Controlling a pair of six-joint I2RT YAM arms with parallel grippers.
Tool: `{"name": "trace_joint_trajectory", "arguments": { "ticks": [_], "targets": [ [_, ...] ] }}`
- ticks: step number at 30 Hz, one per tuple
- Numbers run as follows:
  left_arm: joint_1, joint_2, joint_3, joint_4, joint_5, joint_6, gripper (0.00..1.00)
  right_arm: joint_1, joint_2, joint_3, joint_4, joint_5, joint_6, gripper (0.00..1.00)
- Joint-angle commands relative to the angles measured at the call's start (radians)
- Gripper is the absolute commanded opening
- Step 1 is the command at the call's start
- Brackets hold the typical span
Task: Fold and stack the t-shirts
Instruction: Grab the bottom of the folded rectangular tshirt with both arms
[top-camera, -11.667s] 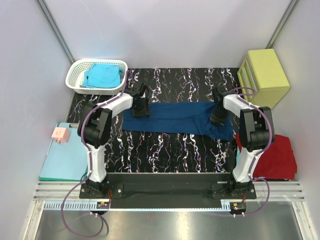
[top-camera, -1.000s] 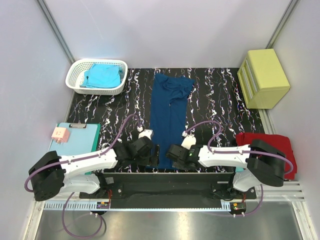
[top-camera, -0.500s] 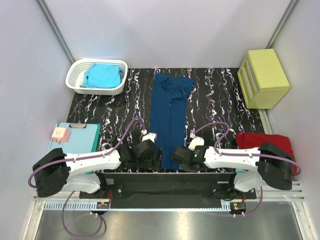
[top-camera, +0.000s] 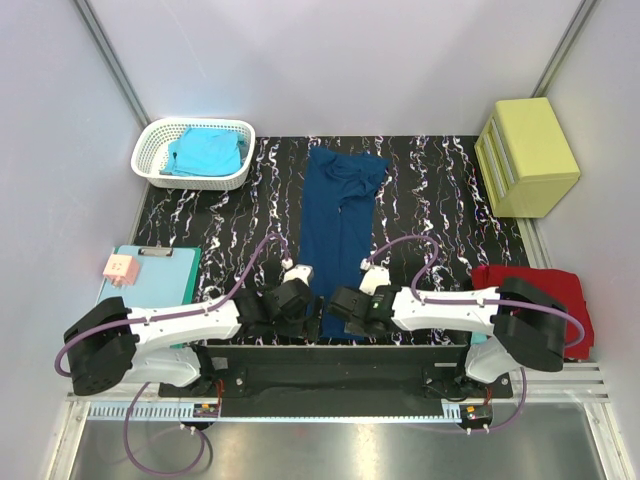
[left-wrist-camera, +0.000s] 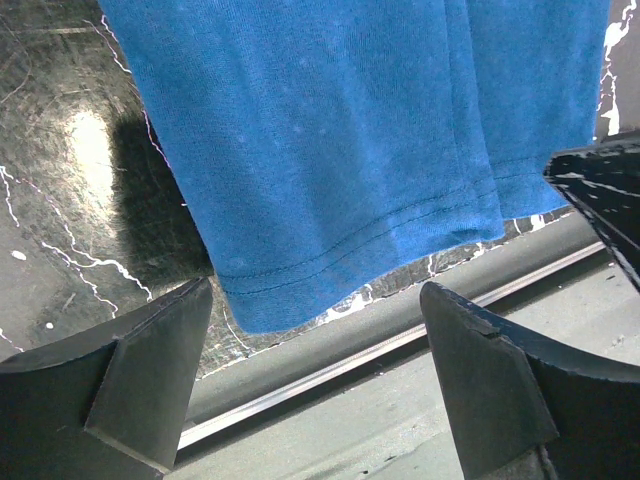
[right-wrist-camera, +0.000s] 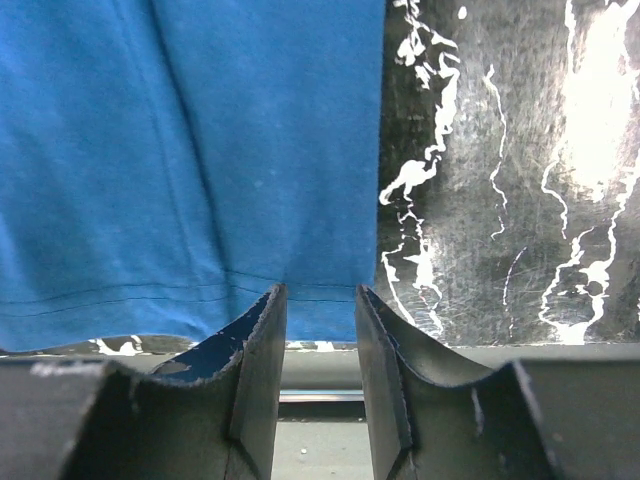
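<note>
Flanking navy t-shirt (top-camera: 340, 230) hem, end effectors (left-wrist-camera: 315, 305) (right-wrist-camera: 320, 300)

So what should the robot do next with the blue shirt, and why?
Probably ease both arms forward a little and pinch the near hem of the blue shirt. It lies as a long folded strip on the table, with its hem just in front of them. The left jaws stand wide open, the right jaws narrower, and neither grips anything yet.
</note>
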Motion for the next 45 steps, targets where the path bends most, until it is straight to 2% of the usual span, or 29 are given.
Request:
{"name": "trace_joint_trajectory", "arguments": {
  "ticks": [1,9,13,22,27,29,30,31,32,34,39,45],
  "targets": [
    [-0.007,-0.003,0.008,0.022,-0.025,-0.015,0.90,0.011,0.010,-0.031,0.022,-0.019,0.017,0.41],
    [-0.007,0.016,-0.003,0.029,-0.010,-0.014,0.89,0.009,0.025,-0.072,0.026,-0.060,0.054,0.40],
    [-0.010,0.017,-0.009,0.028,-0.001,-0.015,0.84,0.009,0.035,-0.085,0.026,-0.077,0.064,0.39],
    [-0.016,0.010,-0.022,0.028,0.002,-0.023,0.54,0.009,0.039,-0.097,0.029,-0.092,0.080,0.33],
    [-0.022,0.010,-0.019,0.025,0.002,-0.026,0.39,0.011,0.033,-0.103,0.023,-0.095,0.093,0.21],
    [-0.024,0.010,-0.020,0.018,0.001,-0.028,0.31,0.011,0.028,-0.105,0.019,-0.091,0.101,0.16],
    [-0.024,0.010,-0.019,0.018,-0.001,-0.031,0.27,0.015,0.027,-0.105,0.014,-0.088,0.106,0.08],
    [-0.025,0.007,-0.020,0.014,-0.004,-0.034,0.17,0.015,0.025,-0.103,0.003,-0.082,0.110,0.04],
    [-0.030,0.005,-0.019,0.009,-0.005,-0.034,0.11,0.017,0.021,-0.103,-0.004,-0.079,0.118,0.00],
    [-0.032,-0.003,-0.014,0.000,-0.011,-0.035,0.01,0.026,0.015,-0.092,-0.030,-0.060,0.124,0.00],
    [-0.033,-0.022,0.018,-0.044,-0.034,-0.021,0.00,0.043,-0.015,-0.043,-0.110,-0.002,0.135,0.00],
    [-0.032,-0.033,0.144,-0.121,-0.097,0.025,0.00,0.051,-0.061,0.032,-0.220,0.104,0.123,0.00]
  ]
}}
